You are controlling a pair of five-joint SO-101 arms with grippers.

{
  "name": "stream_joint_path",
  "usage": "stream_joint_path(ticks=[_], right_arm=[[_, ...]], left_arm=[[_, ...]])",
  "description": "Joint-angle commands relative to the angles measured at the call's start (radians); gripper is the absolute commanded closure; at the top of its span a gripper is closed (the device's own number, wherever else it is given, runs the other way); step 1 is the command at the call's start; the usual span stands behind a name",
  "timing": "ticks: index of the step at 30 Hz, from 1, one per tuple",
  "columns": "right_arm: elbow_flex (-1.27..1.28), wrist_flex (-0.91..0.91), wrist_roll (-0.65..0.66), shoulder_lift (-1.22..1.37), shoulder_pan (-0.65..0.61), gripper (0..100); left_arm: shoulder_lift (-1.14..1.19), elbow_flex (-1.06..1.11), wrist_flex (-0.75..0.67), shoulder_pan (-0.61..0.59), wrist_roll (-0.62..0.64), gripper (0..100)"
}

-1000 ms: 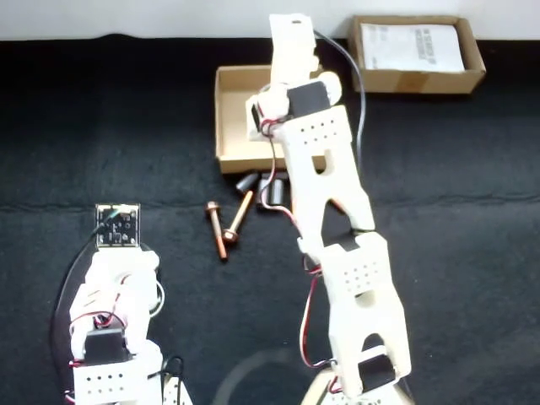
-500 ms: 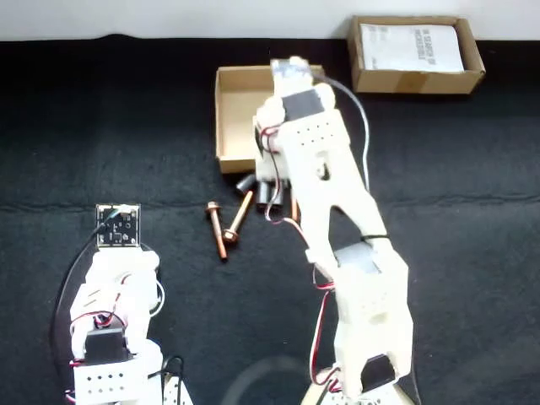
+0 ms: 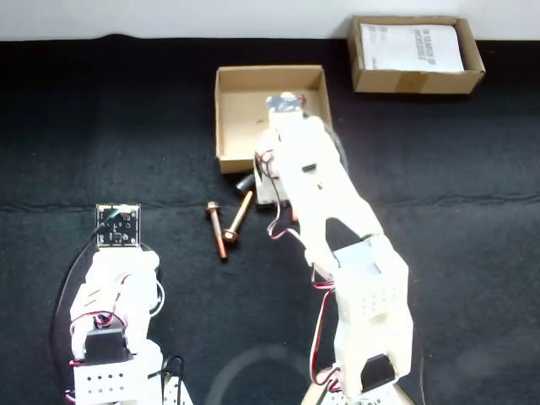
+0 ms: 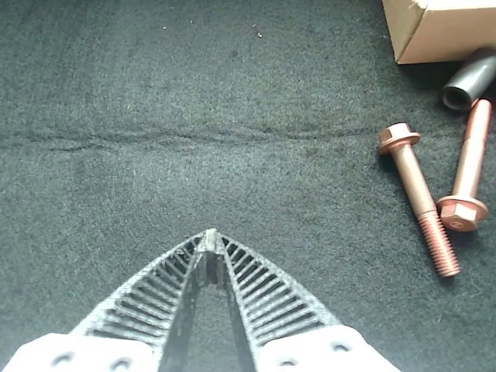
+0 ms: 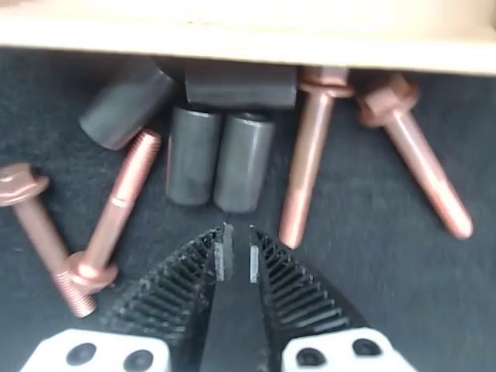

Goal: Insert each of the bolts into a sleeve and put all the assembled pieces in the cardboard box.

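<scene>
Four dark grey sleeves lie against the cardboard box [image 5: 248,31], among them one lying askew [image 5: 124,105] and an upright pair [image 5: 218,157]. Two copper bolts [image 5: 310,155] [image 5: 415,159] lie to one side of the pair, two more [image 5: 116,209] [image 5: 35,225] to the other. My right gripper [image 5: 236,252] hovers just short of the paired sleeves, open by a narrow gap, holding nothing. My left gripper [image 4: 211,242] is shut and empty over bare mat, away from two bolts [image 4: 418,198] [image 4: 467,167]. In the high view the right arm [image 3: 308,177] covers most sleeves.
The open cardboard box [image 3: 232,110] sits at the back centre. A second box [image 3: 418,80] holding a printed sheet stands at the back right. The left arm [image 3: 114,287] is folded at the front left. Black mat covers the table.
The right arm has drawn back from above the cardboard box and dropped toward the sleeves at the box's front wall. The left arm has stayed still.
</scene>
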Motion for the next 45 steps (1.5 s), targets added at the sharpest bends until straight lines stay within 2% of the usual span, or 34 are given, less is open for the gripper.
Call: stream_joint_path(ticks=[1, 5, 8, 14, 28, 34, 41, 45], right_arm=[[0.039, -0.071, 0.043, -0.071, 0.002, 96.8], [0.041, -0.067, 0.044, -0.073, 0.004, 96.7], [0.041, -0.067, 0.092, -0.073, 0.013, 96.2], [0.041, -0.073, 0.109, -0.073, 0.036, 86.7], [0.041, -0.194, 0.124, -0.073, 0.03, 86.5], [0.036, -0.186, 0.124, -0.082, 0.007, 86.5], [-0.12, -0.076, 0.123, -0.077, -0.059, 86.5], [-0.165, -0.074, 0.124, -0.071, -0.064, 86.5]], left_arm=[[-0.007, 0.018, -0.005, -0.01, -0.006, 99], [-0.007, 0.018, -0.005, -0.01, -0.006, 99], [-0.007, 0.018, -0.005, -0.01, -0.006, 99], [-0.007, 0.018, -0.005, -0.01, -0.006, 99], [-0.008, 0.018, -0.005, -0.01, -0.006, 99], [-0.008, 0.018, -0.005, -0.01, -0.006, 99], [-0.008, 0.018, -0.005, -0.01, -0.006, 99], [-0.008, 0.018, -0.005, -0.01, -0.006, 99]])
